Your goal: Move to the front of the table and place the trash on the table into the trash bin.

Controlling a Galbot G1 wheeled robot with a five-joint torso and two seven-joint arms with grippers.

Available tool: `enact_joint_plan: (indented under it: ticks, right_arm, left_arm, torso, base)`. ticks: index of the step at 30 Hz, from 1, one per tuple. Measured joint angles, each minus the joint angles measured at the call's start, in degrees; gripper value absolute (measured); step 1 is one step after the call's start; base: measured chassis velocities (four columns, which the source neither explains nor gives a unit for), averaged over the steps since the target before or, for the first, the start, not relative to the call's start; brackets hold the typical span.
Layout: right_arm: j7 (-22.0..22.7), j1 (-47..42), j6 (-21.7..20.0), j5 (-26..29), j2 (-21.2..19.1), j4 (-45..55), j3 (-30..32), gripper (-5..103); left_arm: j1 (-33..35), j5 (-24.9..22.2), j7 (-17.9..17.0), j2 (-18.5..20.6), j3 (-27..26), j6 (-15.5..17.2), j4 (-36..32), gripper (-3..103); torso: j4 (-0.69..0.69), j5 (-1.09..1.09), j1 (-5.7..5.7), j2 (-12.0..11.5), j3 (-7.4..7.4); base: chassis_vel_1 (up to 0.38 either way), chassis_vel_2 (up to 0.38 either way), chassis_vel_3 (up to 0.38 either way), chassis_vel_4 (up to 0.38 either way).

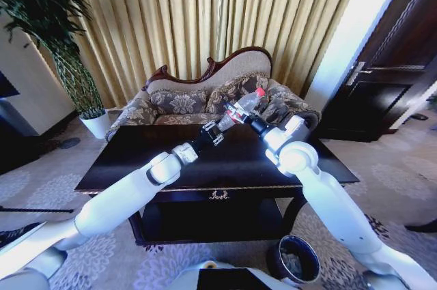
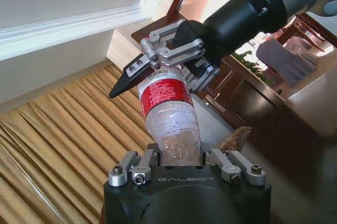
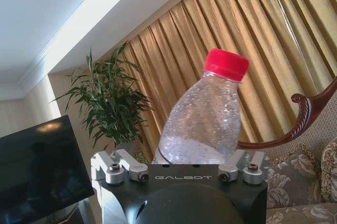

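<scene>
A small clear bottle (image 1: 240,108) with a red label and red cap hangs tilted above the dark wooden table (image 1: 171,160), cap toward the sofa. My left gripper (image 1: 217,129) is shut on its base end (image 2: 176,139). My right gripper (image 1: 246,119) is closing around the red label (image 2: 163,89), its fingers (image 2: 158,58) on either side. The bottle's neck and cap (image 3: 226,64) rise out of the right gripper (image 3: 197,155). The dark round trash bin (image 1: 295,260) stands on the carpet by the table's front right corner, under my right arm.
A floral sofa (image 1: 184,102) with a carved frame stands behind the table, in front of gold curtains. A white plant pot (image 1: 97,125) sits at the far left. A dark door (image 1: 392,78) is at the right. Patterned carpet surrounds the table.
</scene>
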Motion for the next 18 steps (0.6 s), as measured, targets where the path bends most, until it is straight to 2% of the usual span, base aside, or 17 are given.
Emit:
enact_joint_plan:
  ticks: [2, 3, 7, 9, 12, 13, 15, 16, 17, 18]
  right_arm:
    - [0.0, 0.1, 0.0, 0.0, -0.1, 0.0, 0.0, 74]
    - [0.0, 0.1, 0.0, 0.0, -0.1, 0.0, 0.0, 74]
    - [0.0, 0.3, 0.0, -0.1, -0.3, 0.1, -0.1, 52]
    - [0.0, 0.4, 0.0, -0.1, -0.4, 0.1, -0.1, 52]
    - [-0.1, 0.3, 0.0, 0.0, -0.7, 0.3, -0.1, 42]
    - [-0.1, 0.3, 0.0, 0.0, -0.7, 0.3, -0.1, 42]
    - [-0.2, 0.2, 0.0, 0.0, -0.9, 0.4, 0.0, 38]
    - [-0.2, 0.1, 0.1, 0.0, -0.9, 0.5, 0.2, 32]
    - [-0.2, 0.0, 0.1, 0.0, -1.0, 0.5, 0.2, 32]
    - [-0.2, 0.0, 0.1, 0.0, -1.0, 0.5, 0.2, 32]
  left_arm:
    - [0.0, 0.0, 0.0, 0.0, -0.1, 0.0, 0.1, 34]
    - [0.0, 0.0, 0.0, 0.0, -0.1, 0.0, 0.1, 34]
    - [0.1, 0.0, 0.0, 0.2, 0.0, 0.0, 0.0, 33]
    - [0.1, 0.0, 0.0, 0.3, 0.0, 0.0, 0.0, 33]
    - [0.1, 0.0, 0.1, 0.4, -0.1, -0.1, 0.0, 31]
    - [0.1, 0.0, 0.1, 0.4, -0.1, -0.1, 0.0, 31]
    - [0.1, 0.0, 0.3, 0.3, -0.1, -0.1, 0.1, 41]
    - [0.0, 0.0, 0.3, 0.2, -0.1, -0.1, 0.2, 46]
    - [0.0, 0.0, 0.5, 0.2, 0.0, 0.0, 0.2, 52]
    - [0.0, 0.0, 0.5, 0.2, 0.0, 0.0, 0.2, 52]
  torso:
    - [0.00, 0.00, 0.00, 0.0, 0.00]
    - [0.00, 0.00, 0.00, 0.0, 0.00]
    - [0.00, 0.00, 0.00, 0.0, 0.00]
    - [0.00, 0.00, 0.00, 0.0, 0.00]
    - [0.00, 0.00, 0.00, 0.0, 0.00]
    - [0.00, 0.00, 0.00, 0.0, 0.00]
    - [0.00, 0.00, 0.00, 0.0, 0.00]
    - [0.00, 0.00, 0.00, 0.0, 0.00]
    - [0.00, 0.00, 0.00, 0.0, 0.00]
    - [0.00, 0.00, 0.00, 0.0, 0.00]
  base:
    - [0.000, 0.000, 0.000, 0.000]
    - [0.000, 0.000, 0.000, 0.000]
    - [0.000, 0.000, 0.000, 0.000]
    - [0.000, 0.000, 0.000, 0.000]
    - [0.000, 0.000, 0.000, 0.000]
    - [0.000, 0.000, 0.000, 0.000]
    - [0.000, 0.000, 0.000, 0.000]
    - [0.000, 0.000, 0.000, 0.000]
    - [0.000, 0.000, 0.000, 0.000]
    - [0.000, 0.000, 0.000, 0.000]
